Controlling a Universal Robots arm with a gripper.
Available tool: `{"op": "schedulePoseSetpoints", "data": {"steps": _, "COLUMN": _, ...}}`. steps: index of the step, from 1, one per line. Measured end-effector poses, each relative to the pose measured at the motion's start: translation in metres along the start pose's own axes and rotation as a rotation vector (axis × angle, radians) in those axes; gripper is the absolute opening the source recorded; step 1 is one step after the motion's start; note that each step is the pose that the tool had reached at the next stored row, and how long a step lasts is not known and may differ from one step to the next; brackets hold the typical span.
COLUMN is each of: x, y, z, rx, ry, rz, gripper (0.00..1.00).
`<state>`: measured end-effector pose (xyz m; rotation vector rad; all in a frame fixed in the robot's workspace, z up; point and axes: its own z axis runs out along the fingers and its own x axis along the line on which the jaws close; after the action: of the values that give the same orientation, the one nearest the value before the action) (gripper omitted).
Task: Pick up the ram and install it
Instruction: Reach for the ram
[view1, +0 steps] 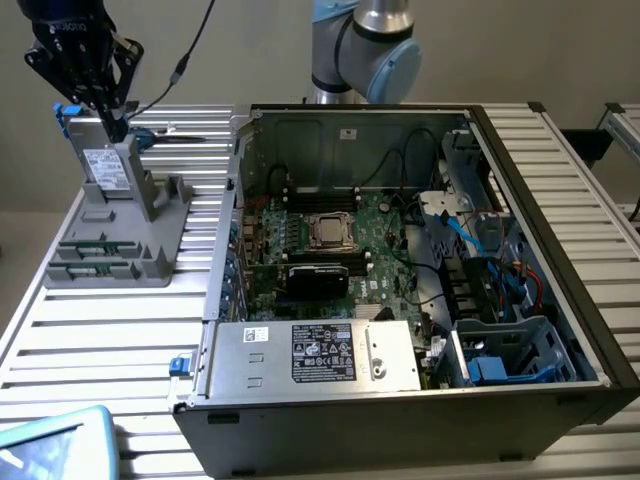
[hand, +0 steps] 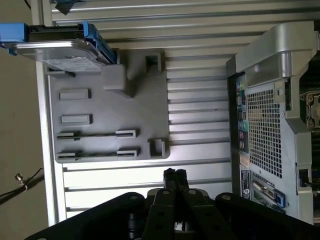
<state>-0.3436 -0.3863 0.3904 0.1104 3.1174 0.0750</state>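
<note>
**A:** Where's the ram?

**B:** The ram (view1: 96, 244) sits in a slot of the grey holder (view1: 150, 268). The holder is on the worktop (view1: 110, 340) at the exterior view's left, outside the case (view1: 400, 425). (The slot just nearer the camera seems to carry a second green strip, but I can't be sure.)

**A:** And the tool?

**B:** The tool (view1: 110, 118) is in the upper left of the exterior view, by the top of the drive (view1: 105, 165) that stands at the holder's far end. I cannot tell whether it touches the drive. In the wrist view its fingertips (hand: 169, 177) are pressed together with nothing between them.

**A:** Which way does the ram lie from it?

**B:** In the exterior view it is lower in the frame than the tool, past the drive, at the holder's near end. It is near the tool but apart from it.

**A:** Its long axis?

**B:** It runs left to right across the exterior view, along the holder's near edge. In the wrist view the two fingers stand side by side along that same line. So I judge the pinch direction runs along the stick's length, not across its thin faces (that is the relation that matters here).

**A:** Anything done yet?

**B:** No. The ram is in its slot, not yet lifted.
</note>
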Motion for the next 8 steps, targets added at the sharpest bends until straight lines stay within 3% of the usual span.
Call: {"op": "schedulePoseSetpoints", "data": {"steps": 8, "x": 0.015, "y": -0.0011, "z": 0.0005, "rx": -0.0001, "ry": 0.0, "rz": 0.0, "gripper": 0.11}}
